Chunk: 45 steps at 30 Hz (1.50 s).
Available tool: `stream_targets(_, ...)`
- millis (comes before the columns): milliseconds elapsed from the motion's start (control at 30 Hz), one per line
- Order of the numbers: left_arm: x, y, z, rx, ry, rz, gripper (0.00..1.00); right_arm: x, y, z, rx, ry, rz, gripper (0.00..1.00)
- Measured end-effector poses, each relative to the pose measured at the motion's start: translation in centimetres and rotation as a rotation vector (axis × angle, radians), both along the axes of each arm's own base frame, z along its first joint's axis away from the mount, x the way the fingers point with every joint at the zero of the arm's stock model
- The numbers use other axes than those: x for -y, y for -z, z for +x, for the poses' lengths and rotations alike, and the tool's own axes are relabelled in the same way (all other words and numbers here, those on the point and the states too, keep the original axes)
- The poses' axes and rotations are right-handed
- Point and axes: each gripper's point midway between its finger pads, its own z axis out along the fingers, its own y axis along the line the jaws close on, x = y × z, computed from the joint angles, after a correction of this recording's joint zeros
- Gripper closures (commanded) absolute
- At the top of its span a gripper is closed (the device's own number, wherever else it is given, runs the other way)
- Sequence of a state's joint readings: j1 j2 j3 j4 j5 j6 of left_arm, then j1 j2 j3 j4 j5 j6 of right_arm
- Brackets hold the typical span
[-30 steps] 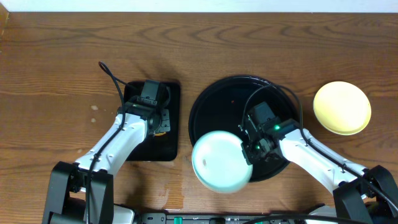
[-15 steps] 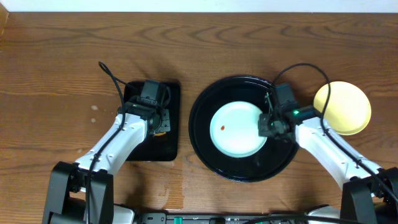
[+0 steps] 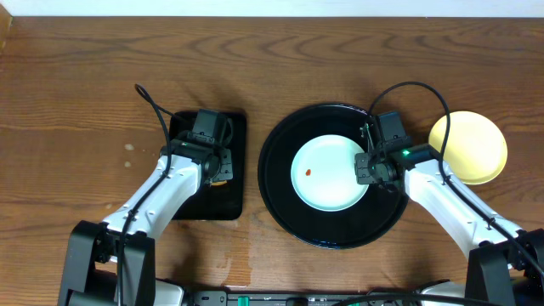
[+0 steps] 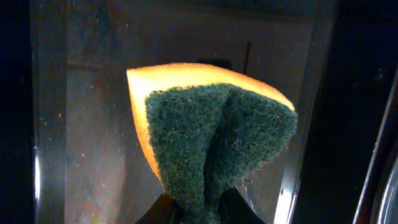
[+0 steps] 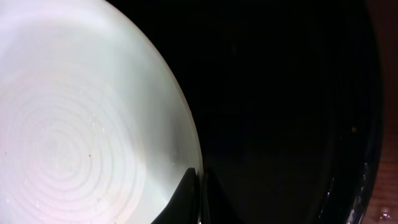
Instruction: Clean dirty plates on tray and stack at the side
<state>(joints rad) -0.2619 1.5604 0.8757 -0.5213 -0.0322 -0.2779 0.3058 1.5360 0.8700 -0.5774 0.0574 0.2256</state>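
- Overhead: the right pincer (image 3: pixel 365 167) is clamped on the right edge of the mint plate (image 3: pixel 327 178), which lies flat in the round tray (image 3: pixel 340 228) and stretches out to the pincer's left. There's a red speck (image 3: pixel 307 172) on the plate, well left of the pincer, so I'd say this one isn't clean yet. The yellow plate (image 3: pixel 467 147) sits on the worktop (image 3: pixel 85 102) off to that pincer's right, outside the tray. Looks like the start of the stack, though I can't tell whether anything is under it. The left pincer (image 3: pixel 219 170) is way over on the other side, above the small rectangular tray (image 3: pixel 212 206).
- Left wrist: the pincer squeezes the bottom of a sponge (image 4: pixel 211 134), green scrubby face toward the camera and orange foam behind, with the black tray floor beyond it. So the scrubber is in hand but nowhere near the plate.
- Right wrist: the fingers are pressed tight together on the plate's rim. Pale plate up and to their left, dark tray floor to their right.
- My read: one plate is set aside, one is dirty in the tray, and no third shows.
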Motion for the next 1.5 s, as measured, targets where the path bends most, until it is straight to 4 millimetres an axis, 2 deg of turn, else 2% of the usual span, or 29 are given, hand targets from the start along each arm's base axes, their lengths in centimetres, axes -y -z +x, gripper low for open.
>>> stream_targets(100, 0.2, -0.1, 0.6, 0.028, 0.002, -0.007, 0.83, 0.0, -0.1, 0.2, 0.007, -0.002, -0.001, 0.99)
stream_targets(133, 0.3, 0.0, 1.0, 0.047, 0.002, -0.011, 0.76, 0.0, -0.1, 0.2, 0.009, -0.002, -0.001, 0.99)
stream_targets(233, 0.3, 0.7, 1.3, 0.066, 0.011, -0.015, 0.66, 0.0, -0.1, 0.2, 0.011, -0.002, -0.001, 0.99)
stream_targets(267, 0.3, 1.0, 1.2, 0.065, 0.013, -0.013, 0.6, 0.0, -0.1, 0.2, 0.011, -0.002, -0.001, 0.99)
stream_targets(367, 0.1, 2.3, 0.3, 0.029, 0.012, -0.004, 0.57, 0.0, -0.1, 0.2, 0.011, -0.002, -0.001, 0.99)
stream_targets(433, 0.0, 2.7, 0.0, 0.016, 0.013, 0.0, 0.61, 0.0, -0.1, 0.2, 0.011, -0.002, -0.001, 0.99)
stream_targets(500, 0.0, 2.7, 0.1, 0.018, 0.008, -0.002, 0.8, 0.0, -0.1, 0.2, 0.011, -0.002, -0.001, 0.99)
stream_targets(533, 0.0, 2.7, 0.1, 0.018, 0.011, -0.002, 0.92, 0.0, -0.1, 0.2, 0.011, -0.002, -0.001, 0.99)
stream_targets(667, 0.0, 2.8, -0.1, 0.012, 0.014, -0.001, 0.92, 0.0, -0.1, 0.3, 0.011, -0.002, -0.001, 0.99)
stream_targets(800, 0.2, 3.1, -1.1, -0.033, 0.02, -0.018, 0.92, 0.0, -0.1, 0.3, 0.011, -0.002, -0.001, 0.99)
stream_targets(833, 0.2, 3.2, -1.5, -0.049, 0.022, -0.021, 0.91, 0.0, -0.1, 0.2, 0.01, -0.002, -0.001, 0.99)
stream_targets(900, 0.3, 3.0, -2.5, -0.091, 0.029, -0.025, 0.74, 0.0, -0.1, 0.2, 0.009, -0.002, -0.002, 0.99)
stream_targets(1000, 0.4, 2.4, -3.6, -0.141, 0.032, -0.035, 0.61, 0.0, -0.1, 0.2, 0.007, -0.002, -0.002, 0.99)
stream_targets(1067, 0.6, 1.3, -3.1, -0.12, 0.034, -0.046, 0.57, 0.0, -0.1, 0.2, 0.007, -0.002, -0.003, 0.99)
stream_targets(1167, 1.3, -1.1, -0.9, -0.017, 0.037, -0.076, 0.57, 0.0, -0.1, 0.2, 0.007, -0.002, -0.003, 0.99)
stream_targets(1233, 1.5, -2.4, 0.5, 0.055, 0.037, -0.087, 0.58, 0.0, -0.1, 0.2, 0.007, -0.002, -0.003, 0.99)
stream_targets(1333, 1.6, -2.5, 1.7, 0.101, 0.032, -0.086, 0.64, 0.0, -0.1, 0.2, 0.007, -0.002, -0.003, 0.99)
stream_targets(1400, 1.6, -1.8, 2.1, 0.106, 0.03, -0.078, 0.7, 0.0, -0.1, 0.2, 0.007, -0.002, -0.003, 0.99)
stream_targets(1433, 1.5, -0.7, 2.0, 0.085, 0.033, -0.068, 0.78, 0.0, -0.1, 0.2, 0.007, -0.002, -0.003, 0.99)
stream_targets(1467, 1.4, -0.3, 2.0, 0.077, 0.029, -0.066, 0.81, 0.0, -0.1, 0.2, 0.007, -0.002, -0.002, 0.99)
stream_targets(1500, 1.3, 0.8, 1.6, 0.045, 0.03, -0.057, 0.91, 0.0, -0.1, 0.2, 0.007, -0.002, -0.003, 0.99)
